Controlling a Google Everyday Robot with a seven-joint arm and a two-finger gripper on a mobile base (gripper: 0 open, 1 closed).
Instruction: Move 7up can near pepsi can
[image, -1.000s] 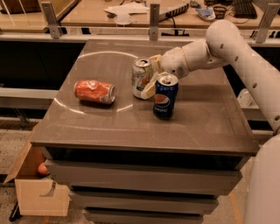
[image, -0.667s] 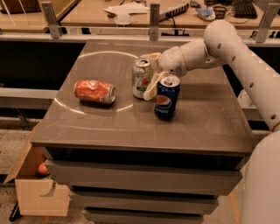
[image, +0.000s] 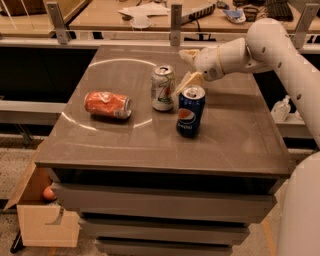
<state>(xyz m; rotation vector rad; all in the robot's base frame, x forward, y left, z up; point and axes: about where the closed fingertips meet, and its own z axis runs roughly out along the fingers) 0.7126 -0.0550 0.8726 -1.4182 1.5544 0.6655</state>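
Note:
The 7up can (image: 163, 88), pale silver-white with green lettering, stands upright near the middle of the table. The pepsi can (image: 190, 111), dark blue with a round logo, stands upright just to its front right, a small gap between them. My gripper (image: 180, 71) is open and empty just behind and to the right of the 7up can. Its lower finger (image: 184, 83) reaches down between the two cans' tops. Its upper finger (image: 188, 53) is farther back. The white arm comes in from the right.
An orange dented can (image: 107, 104) lies on its side at the left of the grey table (image: 125, 145). A cardboard box (image: 40, 215) sits on the floor at the lower left. A railing and a cluttered desk run behind the table.
My gripper has pulled back a little, up and to the right, away from the 7up can. The 7up can, the pepsi can and the orange can have not moved.

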